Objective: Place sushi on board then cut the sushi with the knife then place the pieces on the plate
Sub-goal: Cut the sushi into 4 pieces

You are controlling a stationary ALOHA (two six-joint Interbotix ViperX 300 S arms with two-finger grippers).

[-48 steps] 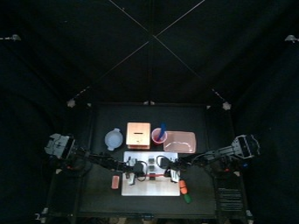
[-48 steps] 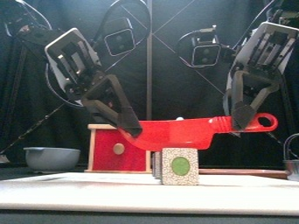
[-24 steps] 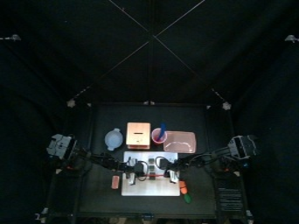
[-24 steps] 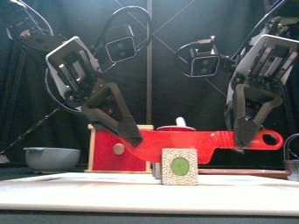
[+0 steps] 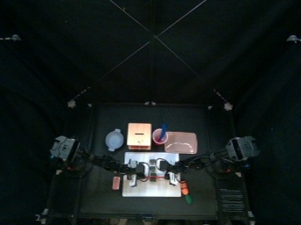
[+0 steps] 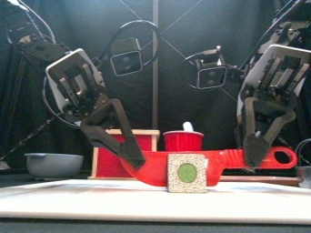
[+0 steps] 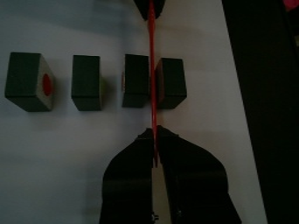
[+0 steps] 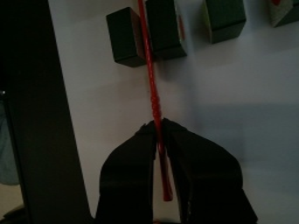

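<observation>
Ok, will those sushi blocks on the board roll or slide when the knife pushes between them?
Rolling seems unlikely: the sushi blocks are flat-sided and rest on the white board. They probably slide apart easily, since gaps already show between them beside the red knife. A narrow separated slice might tip.

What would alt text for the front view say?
The left gripper and right gripper hold a red knife level across a sushi roll on a white board. Behind stand a wooden box, red cup and grey bowl.
</observation>
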